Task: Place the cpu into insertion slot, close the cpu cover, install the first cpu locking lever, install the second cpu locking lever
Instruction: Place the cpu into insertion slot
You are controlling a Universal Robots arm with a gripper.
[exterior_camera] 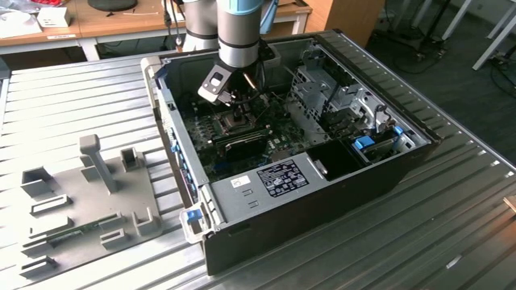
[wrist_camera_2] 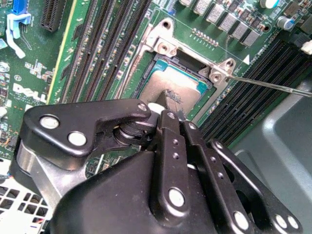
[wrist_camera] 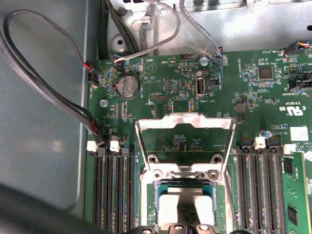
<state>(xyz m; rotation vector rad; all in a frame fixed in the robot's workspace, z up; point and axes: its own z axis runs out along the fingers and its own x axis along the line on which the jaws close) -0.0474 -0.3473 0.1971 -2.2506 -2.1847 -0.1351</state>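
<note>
A ribbed metal table (exterior_camera: 72, 103) carries an open computer case (exterior_camera: 387, 175), and the arm reaches down into it. In the second wrist view the gripper (wrist_camera_2: 170, 105) has its jaws drawn together, with the tips right over the cpu (wrist_camera_2: 178, 85); I cannot tell whether they touch it. The cpu lies flat in the insertion slot (wrist_camera_2: 170, 58), directly beneath the jaws. Just beyond the jaws, in the first wrist view, the cpu cover (wrist_camera: 185, 119) stands swung open, off the slot. A thin locking lever (wrist_camera_2: 273, 86) runs away from the slot's corner, to one side of the jaws. Farther out, long black memory slots (wrist_camera_2: 107, 44) flank the slot on the green board (wrist_camera: 234, 78).
</note>
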